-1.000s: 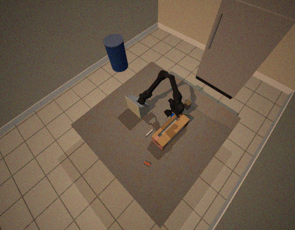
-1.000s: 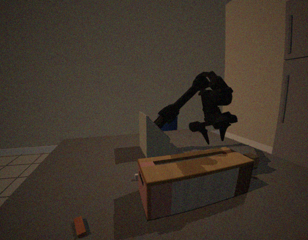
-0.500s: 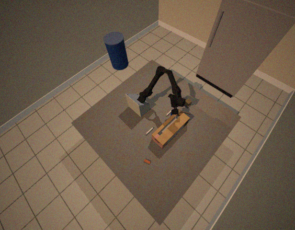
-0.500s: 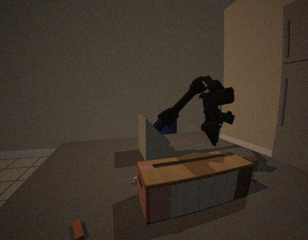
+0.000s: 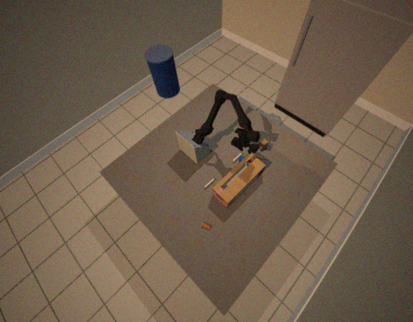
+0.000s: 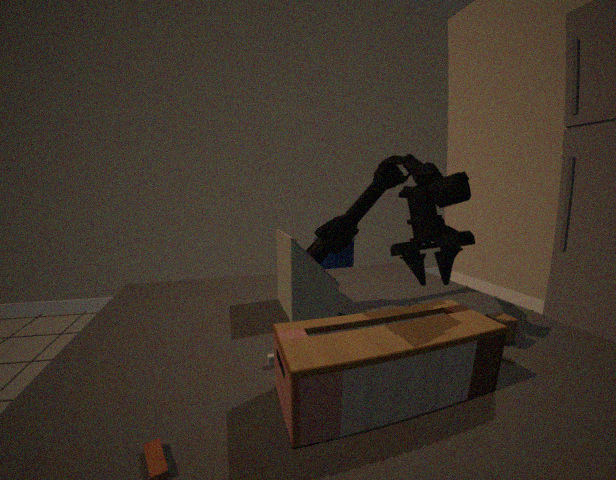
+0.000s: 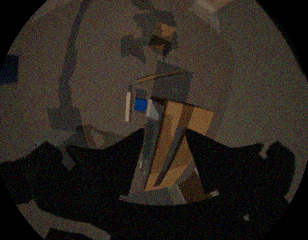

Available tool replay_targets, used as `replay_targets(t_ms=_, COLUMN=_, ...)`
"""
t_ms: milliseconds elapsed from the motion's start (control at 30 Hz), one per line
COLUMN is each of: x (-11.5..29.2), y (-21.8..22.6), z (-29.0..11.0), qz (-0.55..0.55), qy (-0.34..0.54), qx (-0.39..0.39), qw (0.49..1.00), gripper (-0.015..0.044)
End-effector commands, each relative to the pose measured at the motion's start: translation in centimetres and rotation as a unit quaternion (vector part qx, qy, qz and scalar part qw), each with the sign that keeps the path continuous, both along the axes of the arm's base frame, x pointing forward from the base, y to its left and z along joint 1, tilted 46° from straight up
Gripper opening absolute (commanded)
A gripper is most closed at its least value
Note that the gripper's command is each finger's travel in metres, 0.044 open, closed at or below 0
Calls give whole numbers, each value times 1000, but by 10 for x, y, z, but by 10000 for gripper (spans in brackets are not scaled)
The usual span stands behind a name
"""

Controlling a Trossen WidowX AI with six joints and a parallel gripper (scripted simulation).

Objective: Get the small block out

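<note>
The black parallel-jaw gripper (image 6: pixel 433 272) hung above the far end of the tan slotted box (image 6: pixel 386 338), fingers spread, gripping nothing. The small blue block (image 5: pixel 241 158) lay on the table beside that end.

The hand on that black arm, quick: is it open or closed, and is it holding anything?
Hand: open, fingers apart, holding nothing; it hangs in the air above the far end of the box.

My own dark body blacks out the lower half of the wrist view, except where the near end of the box (image 7: pixel 173 140) shows between the fingers. The blue block (image 7: pixel 140 104) is a speck there, its resting place unclear. From outside, the box's pane (image 6: pixel 406 384) shows nothing within.
</note>
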State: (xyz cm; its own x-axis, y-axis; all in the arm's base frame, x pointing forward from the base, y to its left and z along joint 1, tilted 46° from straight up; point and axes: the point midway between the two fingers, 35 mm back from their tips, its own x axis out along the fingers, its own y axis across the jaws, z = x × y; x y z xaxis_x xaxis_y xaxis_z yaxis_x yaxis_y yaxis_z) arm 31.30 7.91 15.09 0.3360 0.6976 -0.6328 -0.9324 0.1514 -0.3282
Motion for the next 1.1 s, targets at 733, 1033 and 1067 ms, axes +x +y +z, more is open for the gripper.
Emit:
replay_targets(t_ms=733, x=-13, y=10, z=6, qz=367, qy=-454, qx=-276, qw=764, gripper=285)
replay_targets(t_ms=1033, x=-8, y=63, z=-41, qz=368, qy=-453, qx=-276, qw=763, gripper=285)
replay_targets(t_ms=1067, x=-10, y=73, z=-49, qz=367, qy=-454, qx=-275, qw=764, gripper=285)
